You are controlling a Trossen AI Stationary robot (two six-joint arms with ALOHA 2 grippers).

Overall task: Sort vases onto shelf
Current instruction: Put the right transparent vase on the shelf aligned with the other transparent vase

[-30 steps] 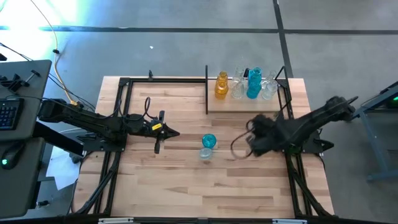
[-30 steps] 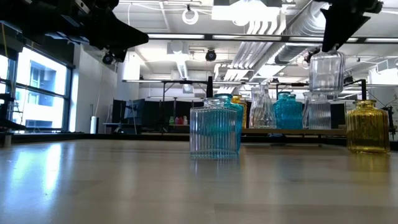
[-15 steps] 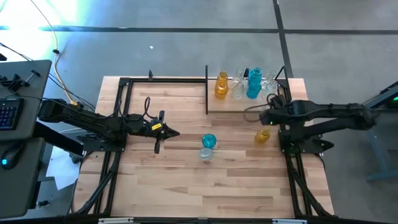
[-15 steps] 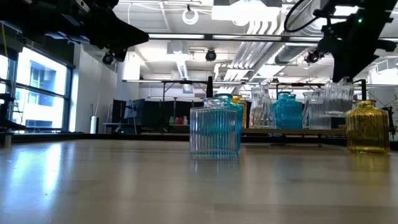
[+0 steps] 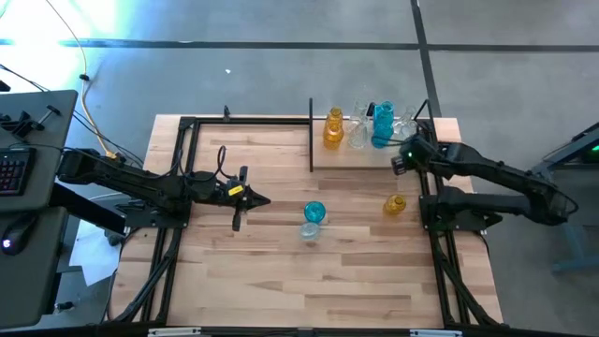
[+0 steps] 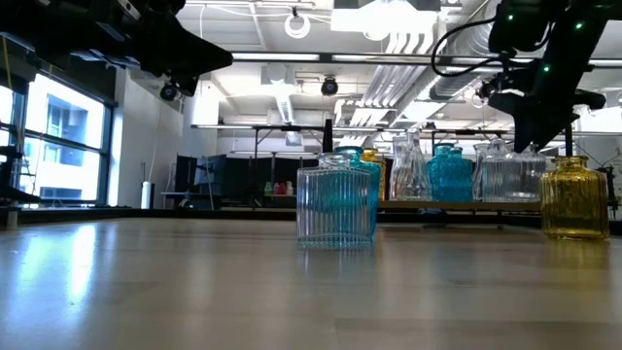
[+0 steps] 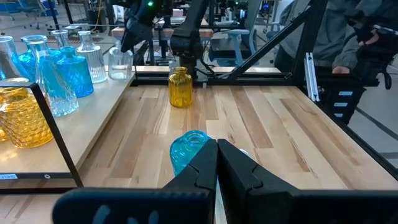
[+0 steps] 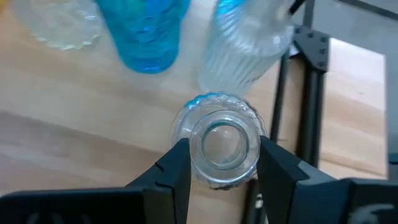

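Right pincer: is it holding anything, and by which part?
Yes: the right pincer grips a clear glass vase by its neck rim, over the shelf.

We're in an open-plan robotics lab: exposed ceiling ducts, concrete floor, more workbenches behind, big windows.

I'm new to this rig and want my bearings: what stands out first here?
The right pincer grips a clear vase by its neck over the shelf at the table's far right, beside the teal, amber and clear vases already there. On the open tabletop stand a teal vase mid-table and an amber vase to its right. The left pincer waits shut, mid-left.
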